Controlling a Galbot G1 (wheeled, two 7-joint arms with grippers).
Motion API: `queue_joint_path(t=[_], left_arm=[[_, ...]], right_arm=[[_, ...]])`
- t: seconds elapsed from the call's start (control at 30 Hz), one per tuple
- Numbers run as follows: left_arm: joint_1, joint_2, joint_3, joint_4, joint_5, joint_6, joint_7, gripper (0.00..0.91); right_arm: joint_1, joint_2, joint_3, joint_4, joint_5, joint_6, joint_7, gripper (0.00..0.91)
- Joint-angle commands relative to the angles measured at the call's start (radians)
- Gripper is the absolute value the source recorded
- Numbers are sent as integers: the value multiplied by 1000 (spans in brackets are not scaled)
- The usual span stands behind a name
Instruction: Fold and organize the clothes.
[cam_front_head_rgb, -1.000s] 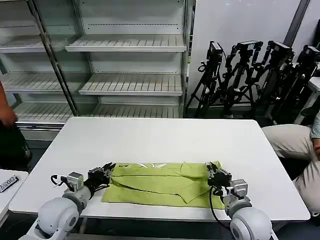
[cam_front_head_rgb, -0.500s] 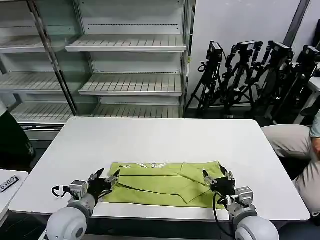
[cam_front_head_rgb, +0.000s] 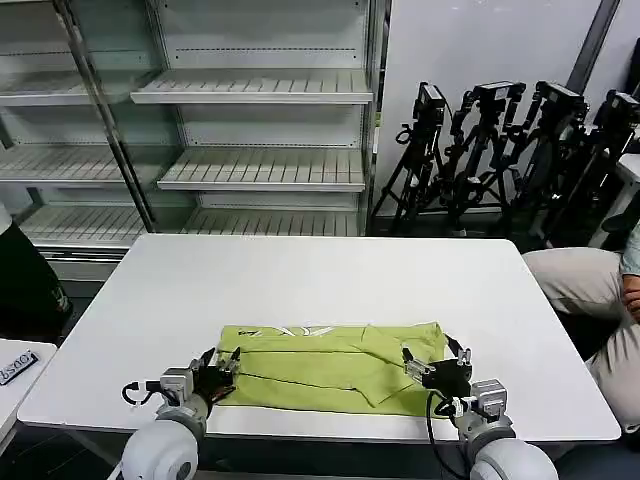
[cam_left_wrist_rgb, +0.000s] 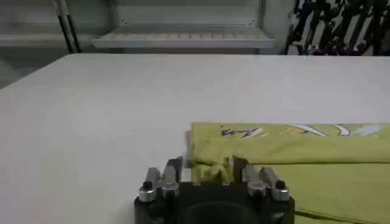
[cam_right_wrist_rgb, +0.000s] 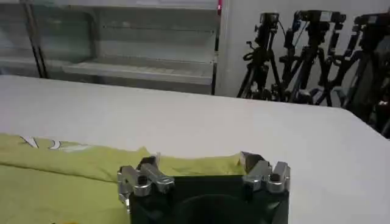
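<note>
Both arms have slid back toward the robot since a second ago, the left gripper (cam_front_head_rgb: 217, 365) now closed on the cloth and the right gripper (cam_front_head_rgb: 437, 364) spread open and holding nothing, each at a near corner of the shirt (cam_front_head_rgb: 335, 366); that shirt lies folded into a flat band near the front edge of the table (cam_front_head_rgb: 300, 270). It looks thin, light and floppy, so I'd pinch the doubled end hems, not the slack middle; plenty of bare tabletop beyond for the next fold, little room in front.

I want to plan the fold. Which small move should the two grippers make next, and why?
Probably drag the shirt left with the left gripper, while the right stays open. The left gripper is closed on one end and the right gripper is open at the other, and the shirt lies flat on the table.
</note>
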Motion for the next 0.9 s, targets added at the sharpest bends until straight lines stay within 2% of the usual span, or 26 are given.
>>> queue_joint_path(t=[0.03, 0.3, 0.4, 0.5, 0.73, 0.8, 0.9], left_arm=[[-4, -12, 43, 17, -4, 2, -50, 10], [-47, -25, 38, 57, 49, 1, -36, 10], [-59, -2, -4, 72, 110, 1, -7, 10], [-35, 51, -92, 59, 228, 0, 33, 10], [99, 218, -520, 33, 324, 1, 322, 10], [112, 246, -564, 30, 340, 1, 371, 10], [95, 238, -531, -26, 339, 2, 374, 10]], right_arm=[[-7, 1, 2, 2, -6, 2, -1, 907], [1, 4, -10, -1, -14, -1, 3, 907], [1, 4, -8, 1, -15, -1, 4, 907], [2, 1, 1, 2, -15, 1, 4, 907], [11, -9, 18, 8, -10, 1, 1, 907], [17, -6, 18, 4, -10, 1, 1, 907], [22, -1, 16, -1, -10, 3, 1, 907]])
